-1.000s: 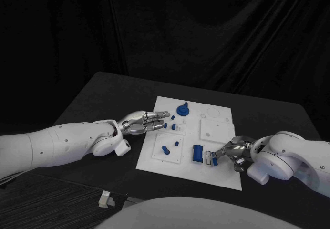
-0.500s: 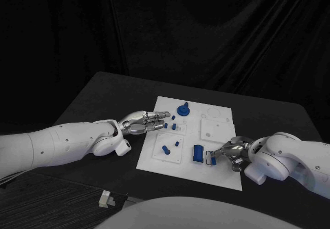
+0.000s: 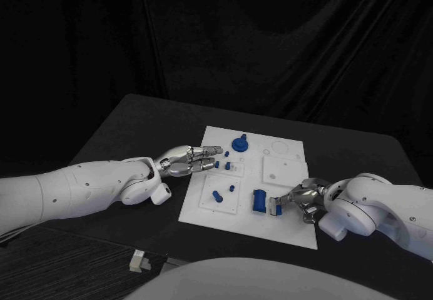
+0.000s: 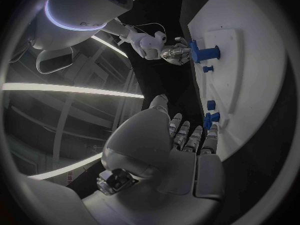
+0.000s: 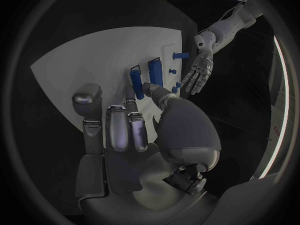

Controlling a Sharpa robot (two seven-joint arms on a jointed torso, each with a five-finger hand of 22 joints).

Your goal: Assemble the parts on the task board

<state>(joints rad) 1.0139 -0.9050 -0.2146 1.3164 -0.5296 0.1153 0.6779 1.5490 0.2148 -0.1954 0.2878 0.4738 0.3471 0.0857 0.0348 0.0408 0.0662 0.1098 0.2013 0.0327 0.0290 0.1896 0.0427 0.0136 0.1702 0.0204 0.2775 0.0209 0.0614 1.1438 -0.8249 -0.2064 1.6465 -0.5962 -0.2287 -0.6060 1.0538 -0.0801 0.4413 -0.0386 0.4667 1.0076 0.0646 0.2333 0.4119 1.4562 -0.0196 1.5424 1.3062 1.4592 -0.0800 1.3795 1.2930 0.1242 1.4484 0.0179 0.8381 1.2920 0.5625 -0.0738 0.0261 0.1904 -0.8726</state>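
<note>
Fingers of the right hand point(image 3: 302, 203) pinched a blue plastic part point(image 3: 278, 208) upright over the white task board point(image 3: 280, 234), seemingly for insertion, while the left hand point(image 3: 188, 159) rested empty, fingers loosely extended.

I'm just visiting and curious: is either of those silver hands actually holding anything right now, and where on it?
The right hand pinches a small blue part by its end, at the task board's near right side. The left hand holds nothing.
</note>
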